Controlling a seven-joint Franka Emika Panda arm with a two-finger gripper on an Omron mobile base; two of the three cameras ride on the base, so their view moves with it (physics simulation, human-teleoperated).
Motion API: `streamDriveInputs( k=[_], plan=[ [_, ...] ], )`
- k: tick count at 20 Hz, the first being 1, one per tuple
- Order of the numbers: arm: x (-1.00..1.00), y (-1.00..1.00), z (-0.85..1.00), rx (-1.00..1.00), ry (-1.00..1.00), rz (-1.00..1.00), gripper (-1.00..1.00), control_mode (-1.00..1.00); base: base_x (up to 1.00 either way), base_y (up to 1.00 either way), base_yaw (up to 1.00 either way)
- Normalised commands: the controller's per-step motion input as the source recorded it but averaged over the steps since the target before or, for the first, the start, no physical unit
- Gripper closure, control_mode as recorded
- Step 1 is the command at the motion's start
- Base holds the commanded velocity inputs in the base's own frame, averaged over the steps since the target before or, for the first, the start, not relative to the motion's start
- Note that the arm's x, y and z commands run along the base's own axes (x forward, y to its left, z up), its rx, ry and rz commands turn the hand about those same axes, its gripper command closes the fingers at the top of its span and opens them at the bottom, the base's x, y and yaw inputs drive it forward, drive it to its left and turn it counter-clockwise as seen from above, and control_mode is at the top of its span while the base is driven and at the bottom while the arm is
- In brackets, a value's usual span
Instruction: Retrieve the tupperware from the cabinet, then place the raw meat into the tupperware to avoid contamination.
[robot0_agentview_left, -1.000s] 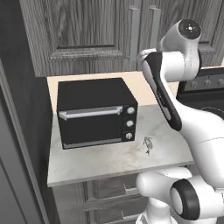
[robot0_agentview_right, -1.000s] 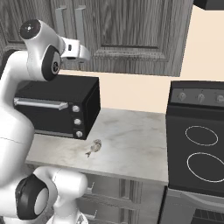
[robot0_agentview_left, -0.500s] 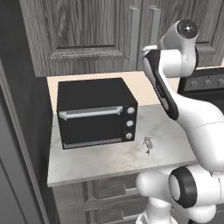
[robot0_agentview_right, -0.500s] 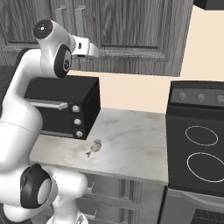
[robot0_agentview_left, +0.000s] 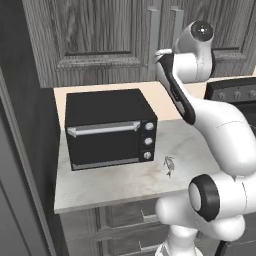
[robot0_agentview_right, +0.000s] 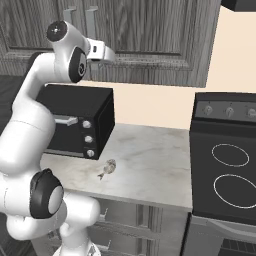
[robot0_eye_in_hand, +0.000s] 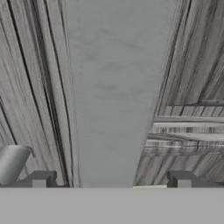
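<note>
Hand view looks straight at the cabinet (robot0_eye_in_hand: 192, 65), the largest thing here, its dark grey wood-grain door right in front of the claw (robot0_eye_in_hand: 111, 180), with one long silver bar handle (robot0_eye_in_hand: 111, 87) running up between the two fingertips (robot0_eye_in_hand: 41, 178). The claw stands fully open and holds nothing; the fingertips sit either side of the bar, and whether they touch it I cannot tell. A second bar end (robot0_eye_in_hand: 13, 162) shows just beside the claw. In the left base view the claw (robot0_agentview_left: 161, 53) is raised up against the doors, at the lower end of the paired handles. A door this size is stiff and probably heavy to swing, and the bar is smooth metal and likely slippery, so the sound hold is square across the bar, closed firmly before pulling. Well below the claw sits the black toaster oven (robot0_agentview_left: 109, 127) on the pale counter (robot0_agentview_left: 125, 182), and off to one side the stove (robot0_agentview_right: 230, 165). Smallest is the raw meat (robot0_agentview_right: 107, 168), lying on the counter well below the claw, near the oven's front corner; it looks soft, light and slick, best pinched gently across its thicker middle. The tupperware is presumably behind the shut doors.
</note>
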Motion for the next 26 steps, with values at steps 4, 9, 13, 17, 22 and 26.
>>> streamDriveInputs(
  k=[4, 9, 13, 17, 22, 26],
  plan=[
    [0.35, 0.09, -0.01, 0.00, 0.00, 0.00, -1.00, -1.00, 0.00, 0.00, 0.00],
    [0.36, 0.00, -0.04, 0.01, 0.00, 0.02, 1.00, -1.00, 0.00, 0.00, 0.00],
    [0.23, 0.00, -0.02, 0.01, 0.00, 0.03, 1.00, -1.00, 0.00, 0.00, 0.00],
    [0.02, 0.00, 0.00, 0.00, 0.00, 0.00, 1.00, -1.00, 0.00, 0.00, 0.00],
    [-0.18, -0.03, -0.03, 0.00, 0.00, -0.01, 1.00, -1.00, 0.00, 0.00, 0.00],
    [-0.58, -0.18, 0.00, 0.00, -0.01, 0.00, 1.00, -1.00, 0.00, 0.00, 0.00]
  ],
)
